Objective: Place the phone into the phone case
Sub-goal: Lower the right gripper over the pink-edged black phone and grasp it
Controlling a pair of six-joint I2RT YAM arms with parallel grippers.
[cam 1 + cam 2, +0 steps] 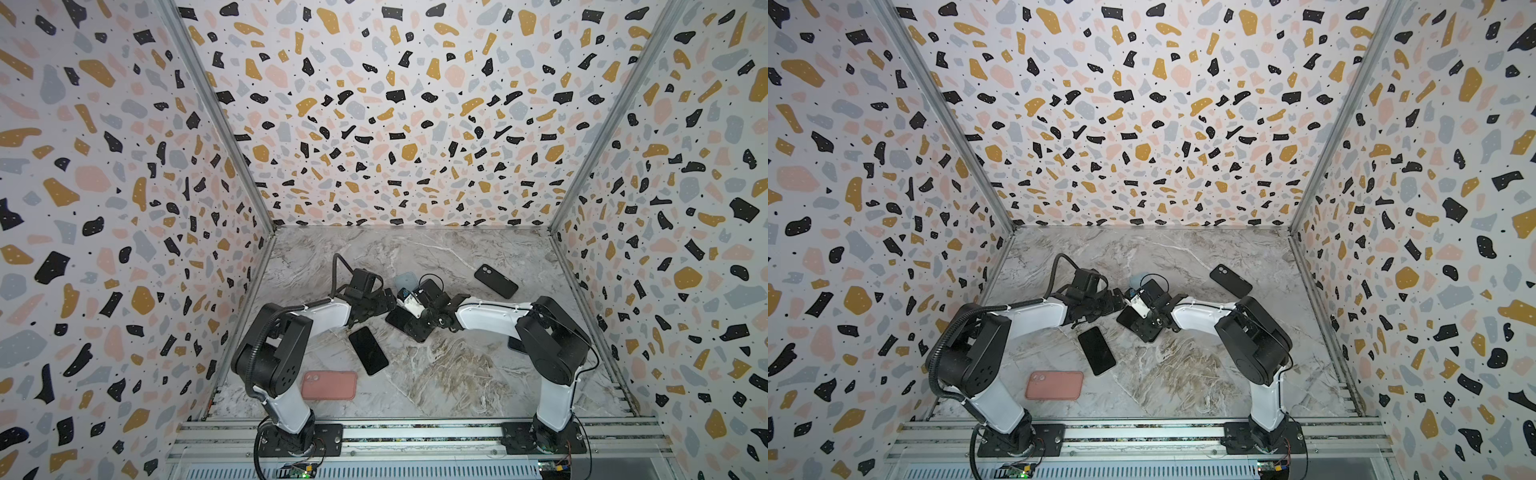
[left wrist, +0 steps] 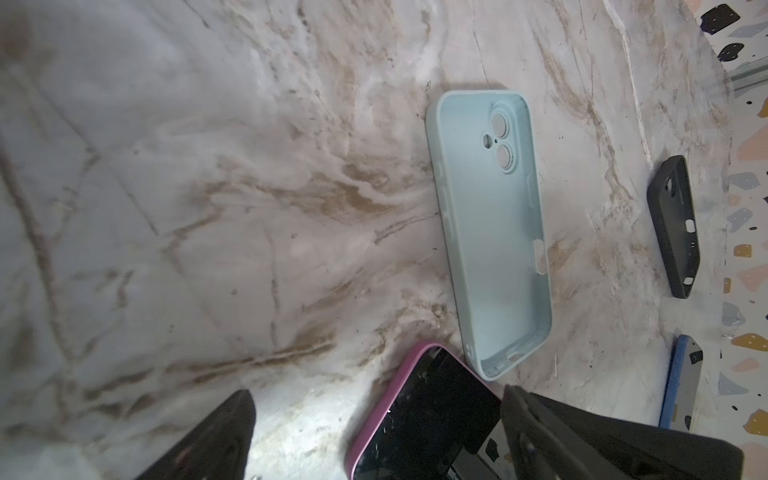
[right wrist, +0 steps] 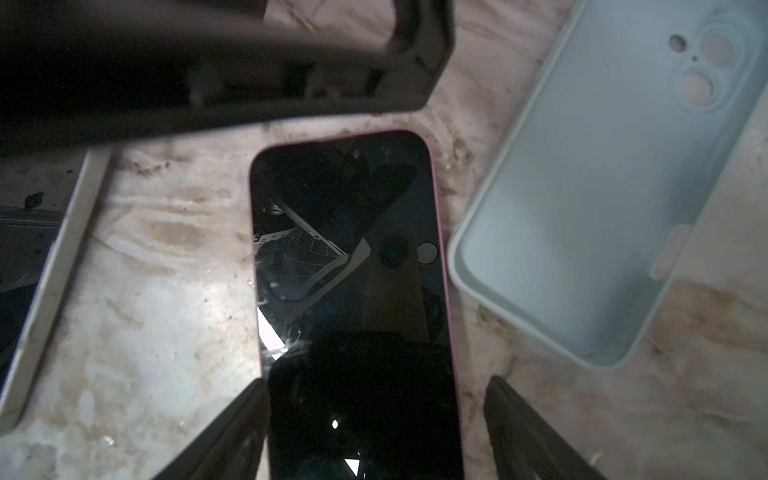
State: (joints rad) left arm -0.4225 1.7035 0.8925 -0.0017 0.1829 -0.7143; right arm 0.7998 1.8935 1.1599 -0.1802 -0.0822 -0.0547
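A phone [image 3: 353, 270] with a dark screen and pink edge lies face up on the marble table [image 2: 208, 208], seen in both wrist views and in a top view [image 1: 398, 319]. My right gripper [image 3: 374, 428] stands open astride the phone's near end, with a gap at one finger. The left gripper [image 2: 374, 436] is open too, low over the phone's [image 2: 424, 415] far end. An empty light blue phone case [image 2: 490, 232] lies inside up just beside the phone, also in the right wrist view [image 3: 602, 208] and in a top view [image 1: 406, 281].
A black case [image 1: 496, 281] lies at the back right. A second dark phone [image 1: 368, 350] and a pink case [image 1: 329, 385] lie nearer the front left. A blue-edged object [image 2: 681, 386] sits by the right wall. Patterned walls close three sides.
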